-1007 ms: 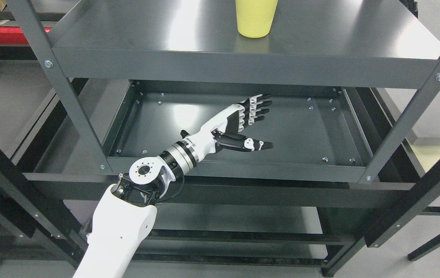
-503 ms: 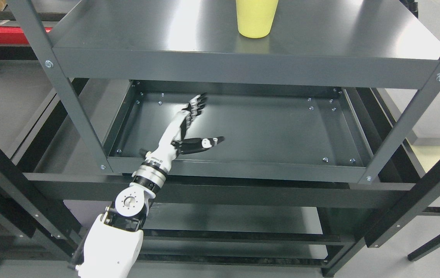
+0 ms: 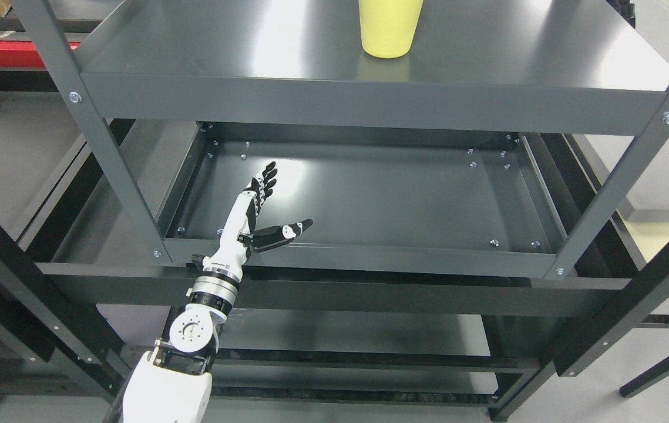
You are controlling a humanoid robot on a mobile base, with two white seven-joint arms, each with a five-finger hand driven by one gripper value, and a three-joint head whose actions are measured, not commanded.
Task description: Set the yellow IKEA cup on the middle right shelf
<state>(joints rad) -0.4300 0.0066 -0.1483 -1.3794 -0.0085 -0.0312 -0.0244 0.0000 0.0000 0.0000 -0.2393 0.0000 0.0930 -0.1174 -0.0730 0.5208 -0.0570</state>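
Yellow plastic marks the target: the yellow IKEA cup (image 3: 390, 28) stands upright on the upper shelf (image 3: 252, 47), near its front edge and a little right of centre, its rim cut off by the top of the frame. The left hand (image 3: 258, 211) is well apart from it, one level lower, over the front left corner of the tray-like lower shelf (image 3: 428, 194). Its fingers (image 3: 265, 178) are stretched out straight and its thumb (image 3: 287, 231) is splayed to the right; it holds nothing. From the hand, the cup lies up and to the right, with the upper shelf's front lip (image 3: 369, 106) between them. The cup's long axis is vertical, so a side grasp looks the natural approach. Only the left arm shows, so it is the nearer one by default. Whether the cup already sits on the intended shelf is hard to judge, since the rack's full height is not visible.
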